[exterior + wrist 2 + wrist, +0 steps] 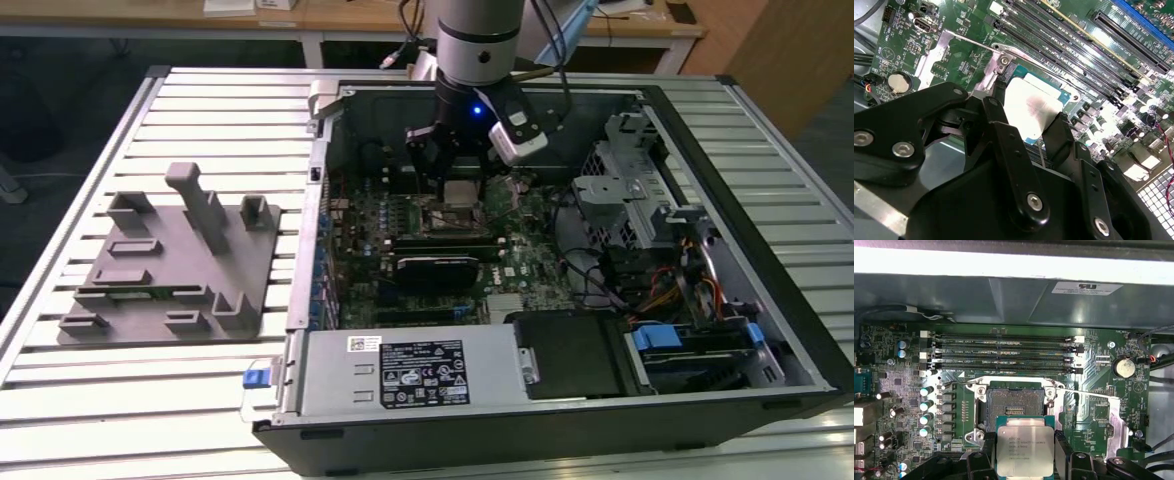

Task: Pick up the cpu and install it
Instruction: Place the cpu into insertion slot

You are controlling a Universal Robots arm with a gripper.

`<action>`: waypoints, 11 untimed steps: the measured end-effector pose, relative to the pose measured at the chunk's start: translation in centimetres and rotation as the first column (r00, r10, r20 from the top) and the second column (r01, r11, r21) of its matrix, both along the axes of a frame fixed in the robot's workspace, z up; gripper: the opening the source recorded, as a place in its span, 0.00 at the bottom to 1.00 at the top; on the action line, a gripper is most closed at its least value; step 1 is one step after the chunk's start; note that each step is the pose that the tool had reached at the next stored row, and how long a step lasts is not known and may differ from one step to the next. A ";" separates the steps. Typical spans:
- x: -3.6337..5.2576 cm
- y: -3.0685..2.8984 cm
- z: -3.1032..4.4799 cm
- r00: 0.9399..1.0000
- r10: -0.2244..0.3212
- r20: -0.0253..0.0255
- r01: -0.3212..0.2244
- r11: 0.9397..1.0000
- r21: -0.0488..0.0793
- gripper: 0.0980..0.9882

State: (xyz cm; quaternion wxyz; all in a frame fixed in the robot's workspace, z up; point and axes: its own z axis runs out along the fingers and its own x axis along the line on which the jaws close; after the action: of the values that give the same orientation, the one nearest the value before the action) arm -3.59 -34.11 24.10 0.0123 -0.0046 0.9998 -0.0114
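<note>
Cpu [1025, 450] is hanging in the jaws, which are gripping it by two opposite edges. It's hovering just beside the open socket [1013, 407], not yet seated in it. To do this well, I'd say, the chip is needing to be kept level, squared to the socket frame and eased down with no force on the pins. It's looking like a flat square with a silver-grey metal lid over a thin green rim, and the lid is glaring bright in the second wrist view [1031, 112].

The gripper [1029, 120] clamps the cpu [1034, 102] by two opposite edges, its silver top washed out by glare, seemingly held just above the green board [964, 55], near the memory slots [1064, 45] and well apart from a coin cell [898, 82].
</note>
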 end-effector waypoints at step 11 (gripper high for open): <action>0.00 0.00 -0.01 1.000 -0.013 0.000 0.013 1.000 0.000 0.50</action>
State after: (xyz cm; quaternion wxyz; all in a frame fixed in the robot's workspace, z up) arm -3.59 -34.11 24.09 0.0122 0.0021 0.9999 -0.0115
